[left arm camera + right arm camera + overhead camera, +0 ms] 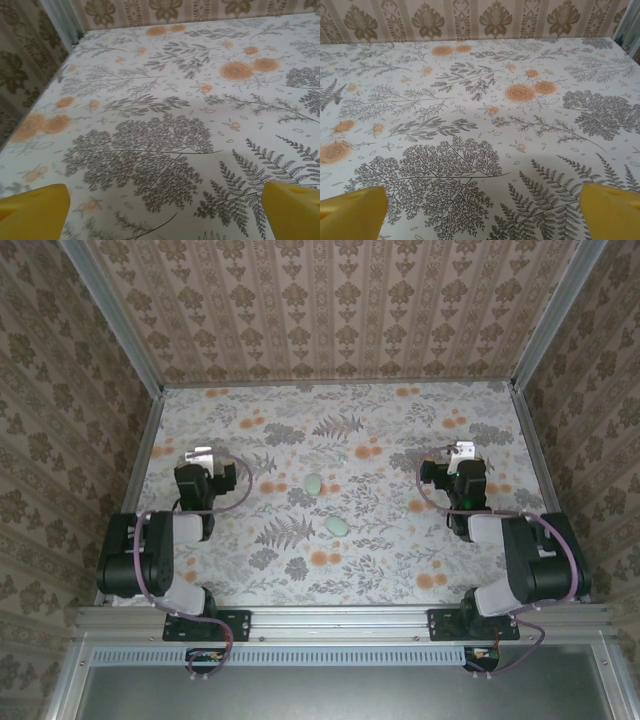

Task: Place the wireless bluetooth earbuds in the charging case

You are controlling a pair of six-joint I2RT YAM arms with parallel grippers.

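Note:
Two small mint-green oval pieces lie mid-table, one [314,483] farther back and one [338,526] nearer. At this size I cannot tell whether they are the charging case or earbuds. My left gripper [200,455] sits to their left and my right gripper [462,450] to their right, both well apart from them. In the wrist views the left gripper [165,215] and the right gripper [482,215] stand open, yellow fingertips [35,210] [610,207] wide apart over bare patterned cloth.
A floral cloth [400,560] covers the table. Patterned walls [330,310] close in the back and both sides, with metal posts [140,360] at the corners. A metal rail [340,620] runs along the near edge by the arm bases.

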